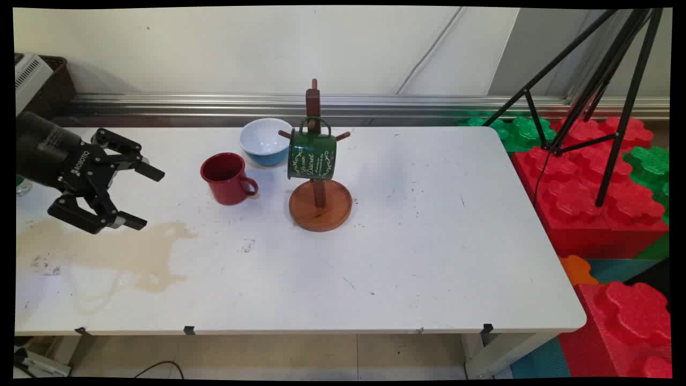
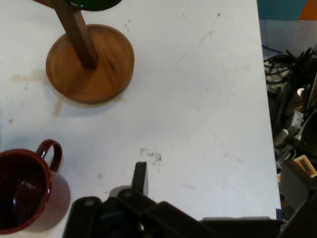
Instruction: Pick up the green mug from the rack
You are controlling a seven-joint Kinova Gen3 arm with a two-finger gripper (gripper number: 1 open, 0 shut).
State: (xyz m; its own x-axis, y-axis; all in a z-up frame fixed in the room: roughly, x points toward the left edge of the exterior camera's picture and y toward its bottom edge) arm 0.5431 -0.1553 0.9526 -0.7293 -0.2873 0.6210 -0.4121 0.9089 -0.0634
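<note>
red mug (image 1: 227,177) standing upright on the tabletop (image 1: 418,252), just left of the wooden mug tree (image 1: 320,206) | gripper (image 1: 140,195) hovering well left of it, fingers spread wide and holding nothing | green mug (image 1: 312,155) hanging on a peg (blue-and-white bowl (image 1: 265,141) sitting behind) | brownish shadow (image 1: 134,252) lying below the gripper

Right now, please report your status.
Gripper open, empty, above table left side. Nearest: red mug, upright. Green mug hangs on wooden mug tree.
</note>
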